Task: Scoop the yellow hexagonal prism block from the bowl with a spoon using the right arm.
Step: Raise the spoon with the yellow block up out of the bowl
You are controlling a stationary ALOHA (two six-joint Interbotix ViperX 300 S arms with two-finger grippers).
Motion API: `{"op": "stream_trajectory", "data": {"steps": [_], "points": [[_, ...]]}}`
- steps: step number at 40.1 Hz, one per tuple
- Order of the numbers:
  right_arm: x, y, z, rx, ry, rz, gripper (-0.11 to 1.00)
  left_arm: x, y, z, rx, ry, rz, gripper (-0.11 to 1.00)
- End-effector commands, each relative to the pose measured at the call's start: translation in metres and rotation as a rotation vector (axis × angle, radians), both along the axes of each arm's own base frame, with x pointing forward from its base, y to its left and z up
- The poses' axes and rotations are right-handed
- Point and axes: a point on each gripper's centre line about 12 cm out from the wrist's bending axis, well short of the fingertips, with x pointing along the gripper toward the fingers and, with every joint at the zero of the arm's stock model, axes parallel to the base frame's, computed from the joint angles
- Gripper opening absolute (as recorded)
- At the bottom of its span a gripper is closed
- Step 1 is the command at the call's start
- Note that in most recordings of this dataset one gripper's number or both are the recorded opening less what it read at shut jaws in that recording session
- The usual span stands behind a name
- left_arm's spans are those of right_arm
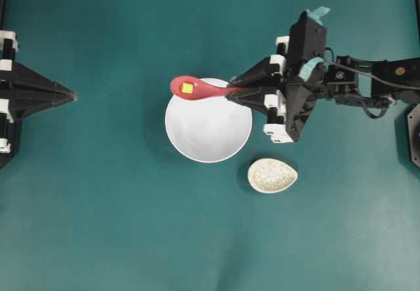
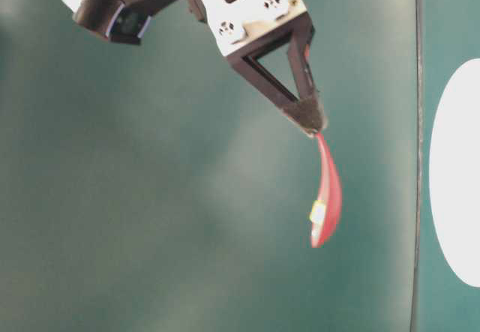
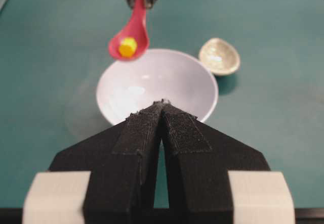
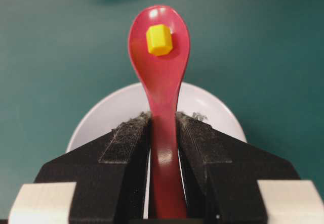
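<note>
A dark green table is seen, with a spoon held up over a white bowl.

The yellow hexagonal prism block is sitting loose in the scoop of the spoon, lifted above the far rim of the bowl. The spoon's handle is pinched tight by the right gripper, just beside the bowl. The block looks tiny and light, and the spoon looks hard, shiny and slippery, so the block could slide off if the spoon is tipped; the spoon is best held by its handle and kept level. The left gripper is pressed together with nothing in it, well apart from the bowl. A small speckled dish lies near the bowl. From table level the bowl is cut off at the edge, and the end of the spoon's handle is hidden between the jaws.
</note>
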Motion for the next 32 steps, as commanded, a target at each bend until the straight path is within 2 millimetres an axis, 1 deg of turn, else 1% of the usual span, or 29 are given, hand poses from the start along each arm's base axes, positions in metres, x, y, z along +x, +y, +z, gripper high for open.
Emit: {"op": "stream_trajectory", "data": {"steps": [1,13,20,32], "points": [[-0.005,0.001,0.015,-0.008,-0.050,0.003,0.24,0.002,0.001,0.011,0.005,-0.024,0.003,0.00],[-0.025,0.002,0.027,-0.017,-0.115,-0.002,0.24,0.002,0.001,0.011,0.007,-0.021,0.002,0.00],[-0.027,0.003,0.032,-0.020,-0.133,-0.002,0.24,0.001,0.001,0.012,0.008,-0.026,0.002,0.00],[-0.026,0.003,0.033,-0.010,-0.131,-0.002,0.24,0.000,0.000,0.013,0.007,-0.032,0.001,0.00]]}}
